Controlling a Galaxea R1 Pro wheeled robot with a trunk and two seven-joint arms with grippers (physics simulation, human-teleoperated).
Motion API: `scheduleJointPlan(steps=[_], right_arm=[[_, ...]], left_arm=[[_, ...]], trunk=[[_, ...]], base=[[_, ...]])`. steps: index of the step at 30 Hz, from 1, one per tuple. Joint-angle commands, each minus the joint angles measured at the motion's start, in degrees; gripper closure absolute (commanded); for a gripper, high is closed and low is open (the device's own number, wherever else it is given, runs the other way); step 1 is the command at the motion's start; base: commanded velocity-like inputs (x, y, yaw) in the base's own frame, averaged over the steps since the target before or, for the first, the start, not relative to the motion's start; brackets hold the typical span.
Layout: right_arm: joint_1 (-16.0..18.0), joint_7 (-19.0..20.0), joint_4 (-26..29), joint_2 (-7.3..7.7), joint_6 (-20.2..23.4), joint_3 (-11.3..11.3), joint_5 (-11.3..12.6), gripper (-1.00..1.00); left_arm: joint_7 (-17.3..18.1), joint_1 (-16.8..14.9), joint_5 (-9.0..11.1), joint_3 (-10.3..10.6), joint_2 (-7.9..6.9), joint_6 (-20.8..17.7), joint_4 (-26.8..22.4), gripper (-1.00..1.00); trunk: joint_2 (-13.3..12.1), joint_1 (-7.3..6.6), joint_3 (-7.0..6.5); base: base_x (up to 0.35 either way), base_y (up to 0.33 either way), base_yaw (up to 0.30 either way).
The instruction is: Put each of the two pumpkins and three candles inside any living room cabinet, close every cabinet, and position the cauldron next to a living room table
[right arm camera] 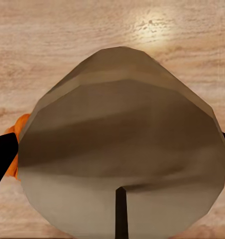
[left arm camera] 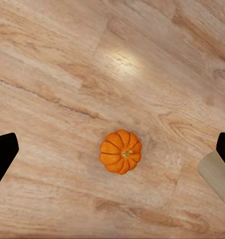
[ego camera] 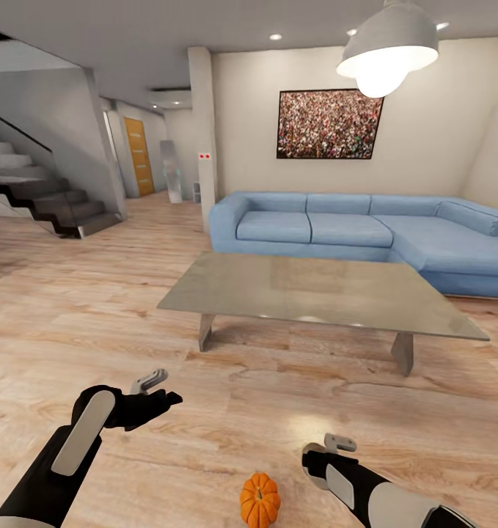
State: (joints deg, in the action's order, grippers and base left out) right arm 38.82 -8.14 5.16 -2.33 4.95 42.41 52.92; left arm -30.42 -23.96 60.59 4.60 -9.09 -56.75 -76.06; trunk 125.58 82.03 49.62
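Across the head view I log a pale wood plank floor [ego camera: 94, 308], a low grey coffee table [ego camera: 315, 290] with a bare top, and a blue corner sofa [ego camera: 366, 231] behind it against a cream wall carrying a framed picture [ego camera: 329, 123]. Also logged: a pendant lamp [ego camera: 386, 51] overhead, a dark staircase [ego camera: 43, 194] at far left and an orange door [ego camera: 139, 155] down the hall. One pumpkin [ego camera: 260, 501] sits on the floor between my two arms. My left gripper [ego camera: 159, 389] hangs above the boards; its jaws are wide open. My right gripper [ego camera: 329, 458] is near the pumpkin.

Left wrist view: pumpkin [left arm camera: 121, 151] upright on the planks, stem up, with my fingertips [left arm camera: 3, 154] spread wide apart at either edge.

Right wrist view: a candle [right arm camera: 122, 144], pale flat top with wick toward the camera, is clamped between my right fingers [right arm camera: 3, 157]. An orange sliver of pumpkin [right arm camera: 15, 144] shows beside it.
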Motion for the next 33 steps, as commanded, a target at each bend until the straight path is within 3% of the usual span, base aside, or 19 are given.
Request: scheduleJointPlan(steps=[1,33], right_arm=[[0.0,-0.3,0.1,-0.05,0.3,0.5,0.3,1.0],[0.0,-0.4,0.1,-0.25,0.3,0.5,0.3,1.0]], left_arm=[[-0.6,0.0,0.6,0.1,-0.05,0.0,-0.1,-1.0],[-0.6,0.0,0.6,-0.1,-0.14,0.0,-0.1,-1.0]], trunk=[[-0.4,-0.24,-0.03],[-13.2,-7.26,-5.35]], base=[[0.0,0.0,0.0],[0.0,0.0,0.0]])
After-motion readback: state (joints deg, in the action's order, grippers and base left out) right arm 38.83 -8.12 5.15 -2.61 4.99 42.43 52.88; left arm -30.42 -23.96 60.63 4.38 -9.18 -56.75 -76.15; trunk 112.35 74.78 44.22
